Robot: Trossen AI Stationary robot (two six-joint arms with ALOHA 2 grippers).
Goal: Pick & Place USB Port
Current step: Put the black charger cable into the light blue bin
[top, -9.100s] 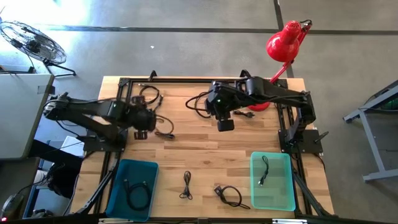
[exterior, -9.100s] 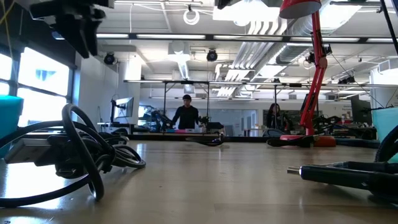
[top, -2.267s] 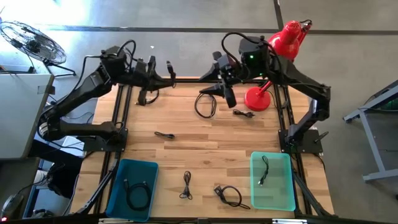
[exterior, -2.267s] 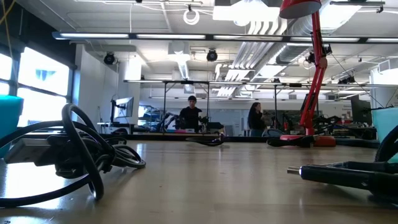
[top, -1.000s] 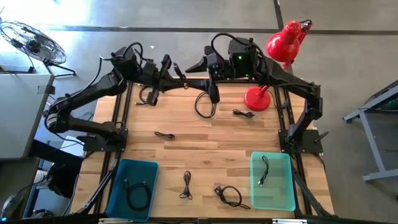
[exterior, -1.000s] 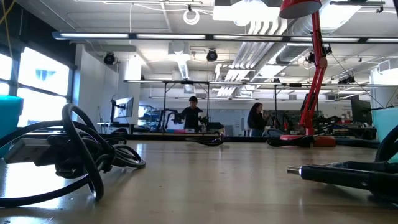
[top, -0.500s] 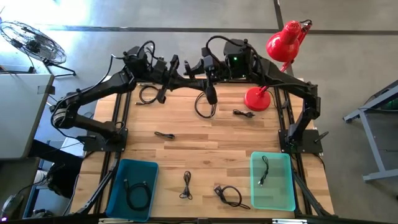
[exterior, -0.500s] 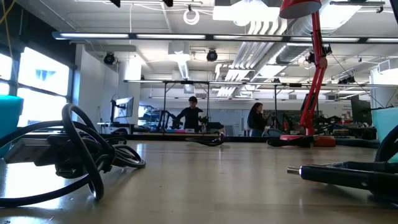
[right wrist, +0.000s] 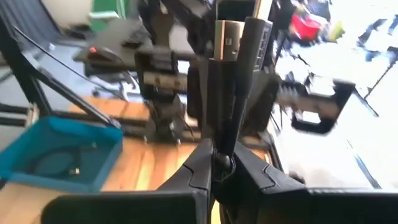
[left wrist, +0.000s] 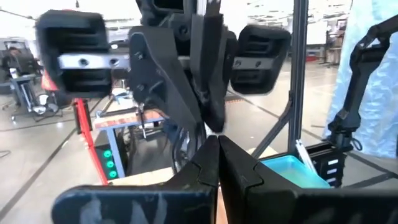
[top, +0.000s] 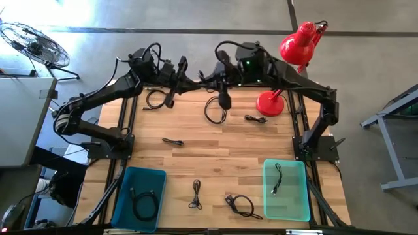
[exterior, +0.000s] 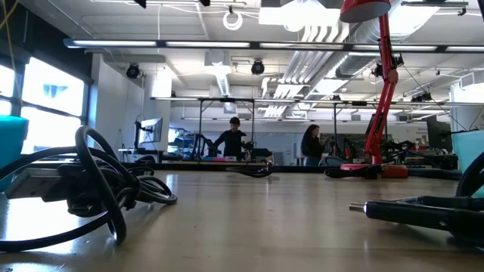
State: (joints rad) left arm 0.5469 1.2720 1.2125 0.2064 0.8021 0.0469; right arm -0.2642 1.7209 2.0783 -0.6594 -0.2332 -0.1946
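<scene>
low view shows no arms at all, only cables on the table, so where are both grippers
Observer: Both are raised over the table's far edge, the left gripper and right gripper facing each other near the middle.
Operator: is either holding anything
Observer: The right is shut on a USB plug, metal end pointing away from its fingers.
Operator: and the left
Observer: Its fingers are pressed together; I see nothing between them.
</scene>
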